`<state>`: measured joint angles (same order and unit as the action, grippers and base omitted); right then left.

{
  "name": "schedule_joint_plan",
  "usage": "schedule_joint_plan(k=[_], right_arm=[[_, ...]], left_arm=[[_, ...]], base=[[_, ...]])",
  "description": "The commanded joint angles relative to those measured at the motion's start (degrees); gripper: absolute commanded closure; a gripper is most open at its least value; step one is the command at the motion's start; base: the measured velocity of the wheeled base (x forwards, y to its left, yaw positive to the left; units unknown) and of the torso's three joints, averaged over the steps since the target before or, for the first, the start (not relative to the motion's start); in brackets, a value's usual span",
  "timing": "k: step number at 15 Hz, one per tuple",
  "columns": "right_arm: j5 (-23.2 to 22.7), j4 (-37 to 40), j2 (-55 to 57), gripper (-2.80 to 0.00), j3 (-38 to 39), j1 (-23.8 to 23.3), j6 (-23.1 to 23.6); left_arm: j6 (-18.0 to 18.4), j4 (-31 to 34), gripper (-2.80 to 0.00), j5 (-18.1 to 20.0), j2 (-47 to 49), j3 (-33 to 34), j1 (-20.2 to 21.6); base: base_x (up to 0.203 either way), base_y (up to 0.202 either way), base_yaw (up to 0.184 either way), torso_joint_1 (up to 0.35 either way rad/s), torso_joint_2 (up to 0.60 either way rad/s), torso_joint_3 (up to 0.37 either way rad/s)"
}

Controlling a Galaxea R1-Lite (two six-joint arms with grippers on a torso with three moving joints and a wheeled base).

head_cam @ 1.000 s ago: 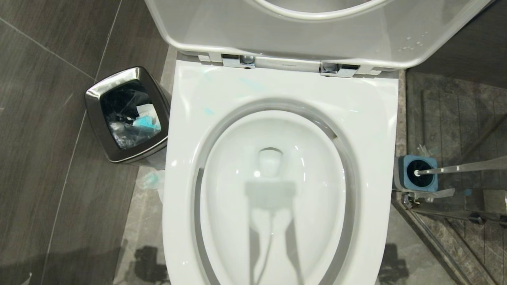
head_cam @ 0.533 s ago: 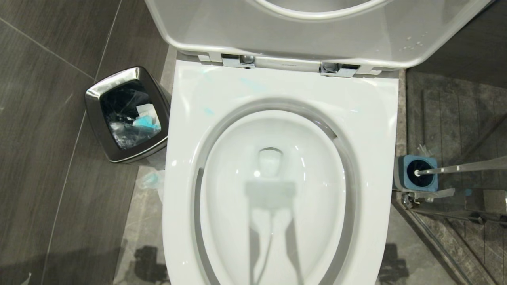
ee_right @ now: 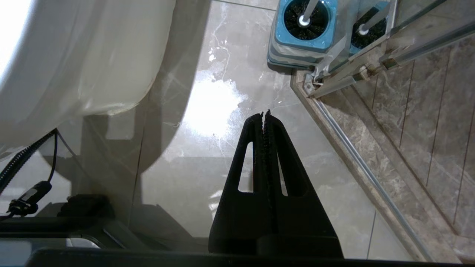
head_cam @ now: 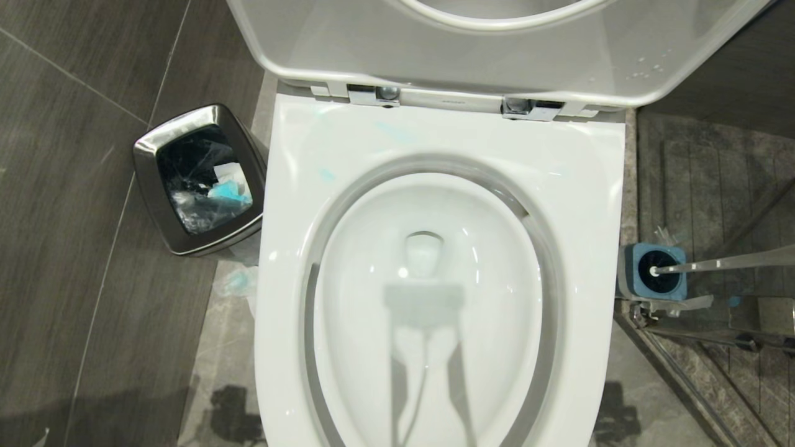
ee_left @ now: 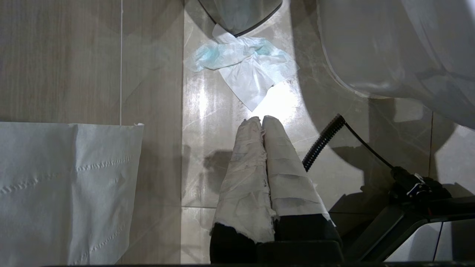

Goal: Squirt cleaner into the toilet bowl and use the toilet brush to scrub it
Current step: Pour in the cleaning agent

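toilet bowl (head_cam: 428,310): centre of head view.
bin (head_cam: 197,180): at 10 o'clock, beside the bowl.
toilet brush (head_cam: 720,266): at 3 o'clock, in holder (head_cam: 655,273) on the floor.

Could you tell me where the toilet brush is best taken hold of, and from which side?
Probably the slim white handle of the toilet brush, well above its holder. It stands beside the toilet bowl on the robot's right, so the right tool, shut and low over the floor, would open and approach from the robot's side.
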<state>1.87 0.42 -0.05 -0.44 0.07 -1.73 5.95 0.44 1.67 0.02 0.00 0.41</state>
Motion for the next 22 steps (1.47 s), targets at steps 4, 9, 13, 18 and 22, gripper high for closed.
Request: schedule_joint_plan(k=[4, 9, 13, 18, 22], right_arm=[[-0.5, 2.9, 2.9, 0.00, -9.0, 0.0, 0.0], [0.8, 7.3, 29.0, 0.00, -24.8, 0.0, -5.4], [4.6, 5.9, 54.1, 0.00, -38.3, 0.0, -14.6], [6.1, -9.0, 73.4, 0.00, -38.7, 0.6, -19.0], [7.5, -38.4, 87.2, 0.00, -30.7, 5.4, -12.3]], left_arm=[[0.0, 0.0, 0.00, 0.0, 0.0, 0.1, 0.0], [0.0, 0.0, 0.00, 0.0, 0.0, 0.1, 0.0], [0.0, 0.0, 0.00, 0.0, 0.0, 0.1, 0.0], [0.0, 0.0, 0.00, 0.0, 0.0, 0.1, 0.0], [0.0, 0.0, 0.00, 0.0, 0.0, 0.1, 0.0]], base=[[0.000, 0.000, 0.000, 0.000, 0.00, 0.000], [0.000, 0.000, 0.000, 0.000, 0.00, 0.000], [0.000, 0.000, 0.000, 0.000, 0.00, 0.000], [0.000, 0.000, 0.000, 0.000, 0.00, 0.000], [0.000, 0.000, 0.000, 0.001, -0.01, 0.001]])
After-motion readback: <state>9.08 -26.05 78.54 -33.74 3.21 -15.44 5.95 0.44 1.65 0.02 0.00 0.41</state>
